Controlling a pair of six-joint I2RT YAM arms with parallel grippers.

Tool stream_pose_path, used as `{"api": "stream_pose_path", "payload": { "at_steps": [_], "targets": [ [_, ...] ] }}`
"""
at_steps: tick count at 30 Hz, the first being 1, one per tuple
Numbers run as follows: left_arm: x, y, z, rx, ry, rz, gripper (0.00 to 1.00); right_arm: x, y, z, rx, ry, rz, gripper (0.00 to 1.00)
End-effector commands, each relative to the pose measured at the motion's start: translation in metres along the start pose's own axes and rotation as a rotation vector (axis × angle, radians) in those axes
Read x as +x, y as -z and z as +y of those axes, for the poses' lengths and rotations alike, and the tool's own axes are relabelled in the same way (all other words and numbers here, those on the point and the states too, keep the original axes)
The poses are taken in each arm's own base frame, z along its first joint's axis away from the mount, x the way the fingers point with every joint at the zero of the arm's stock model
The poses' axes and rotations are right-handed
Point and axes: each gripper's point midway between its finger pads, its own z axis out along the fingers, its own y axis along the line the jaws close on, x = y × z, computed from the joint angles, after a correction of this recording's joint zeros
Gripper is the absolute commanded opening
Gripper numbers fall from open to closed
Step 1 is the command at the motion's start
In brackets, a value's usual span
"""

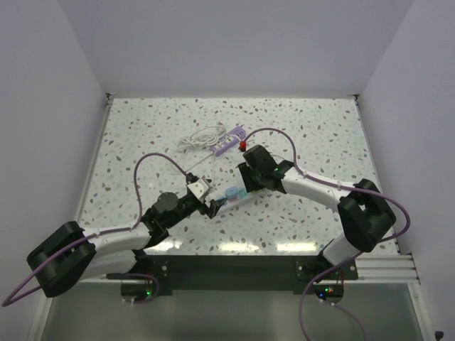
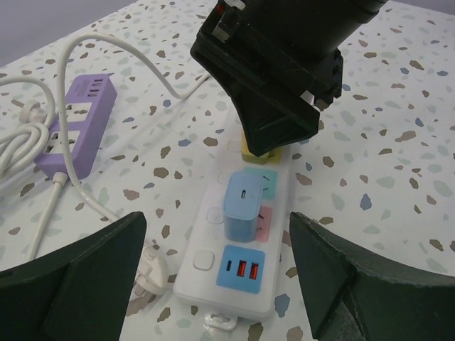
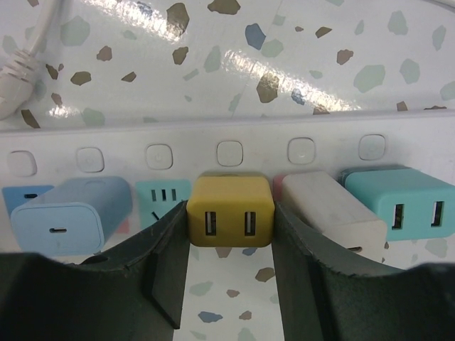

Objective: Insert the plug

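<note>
Closest to the right wrist lens, the right claw [image 3: 231,213] was seen closed to the width of the yellow plug [image 3: 229,192], one finger pressed against each flank. Nothing else was held. The plug's two-port face was turned back toward the camera, so its pins, and how deeply they were seated, were hidden behind its body.

The plug was set against the white power strip [image 3: 227,142], in the row between a blue charger [image 3: 67,217] and a cream charger [image 3: 330,213]. An open teal socket separated it from the blue charger, the cream one lay just beside it, and a teal charger [image 3: 402,202] was cut off at the frame edge.

The strip's long axis ran across this view and the plug's own axis pointed straight away from the claw. Any remaining push was therefore judged to go directly forward into the strip (square, not tilted). The right arm was plainly the nearer one.

From the left wrist, the left claw [image 2: 217,220] was seen spread wide and empty, held back from the near end of the strip. Most of the yellow plug was covered there by the right claw.

Farther off on the table [image 2: 398,142], a purple strip [image 2: 75,124] and a coiled white cable [image 2: 21,142] were left side by side.
</note>
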Motion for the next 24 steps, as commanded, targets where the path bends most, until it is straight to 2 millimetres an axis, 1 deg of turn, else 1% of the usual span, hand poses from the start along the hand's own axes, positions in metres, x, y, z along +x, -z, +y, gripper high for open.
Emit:
{"api": "stream_pose_path", "payload": {
  "at_steps": [1,4,5,6,7,9,10,12,13,16,17,19,20,22,23,24],
  "targets": [
    [-0.014,-0.004,0.004,-0.026,0.003,-0.036,0.88,0.027,0.009,0.014,-0.056,0.027,0.148,0.52],
    [-0.015,-0.004,0.004,-0.028,0.003,-0.037,0.88,0.01,0.016,0.014,-0.05,0.035,0.112,0.61],
    [-0.016,-0.004,0.004,-0.028,0.003,-0.04,0.88,0.006,0.017,0.015,-0.054,0.036,0.102,0.68],
    [-0.016,-0.004,0.004,-0.028,0.003,-0.04,0.88,0.001,0.021,0.016,-0.061,0.039,0.084,0.72],
    [-0.017,-0.004,0.005,-0.028,0.003,-0.042,0.88,-0.006,0.024,0.017,-0.068,0.039,0.065,0.75],
    [-0.018,-0.004,0.005,-0.028,0.003,-0.042,0.88,-0.013,0.029,0.02,-0.085,0.043,0.047,0.8],
    [-0.019,-0.004,0.005,-0.028,0.003,-0.045,0.88,-0.019,0.033,0.022,-0.092,0.043,0.028,0.8],
    [-0.019,-0.004,0.005,-0.028,0.003,-0.045,0.88,-0.023,0.036,0.024,-0.108,0.051,0.02,0.82],
    [-0.019,-0.004,0.008,-0.052,0.031,-0.044,0.89,-0.027,0.04,0.025,-0.113,0.048,0.01,0.83],
    [-0.022,-0.004,0.011,-0.072,0.045,-0.046,0.9,-0.03,0.046,0.023,-0.107,0.053,0.0,0.83],
    [-0.024,-0.003,0.012,-0.078,0.054,-0.049,0.91,-0.034,0.052,0.022,-0.11,0.049,-0.021,0.83],
    [-0.029,-0.001,0.017,-0.108,0.068,-0.059,0.92,-0.034,0.059,0.02,-0.105,0.049,-0.03,0.84],
    [-0.031,0.001,0.019,-0.123,0.085,-0.062,0.93,-0.039,0.068,0.018,-0.108,0.047,-0.058,0.84],
    [-0.038,0.003,0.031,-0.194,0.111,-0.069,0.94,-0.041,0.076,0.014,-0.1,0.04,-0.088,0.84],
    [-0.038,0.005,0.036,-0.225,0.132,-0.059,0.95,-0.047,0.088,0.013,-0.107,0.029,-0.13,0.84],
    [-0.039,0.008,0.047,-0.287,0.147,-0.058,0.96,-0.05,0.094,0.012,-0.107,0.02,-0.152,0.85]
  ]
}}
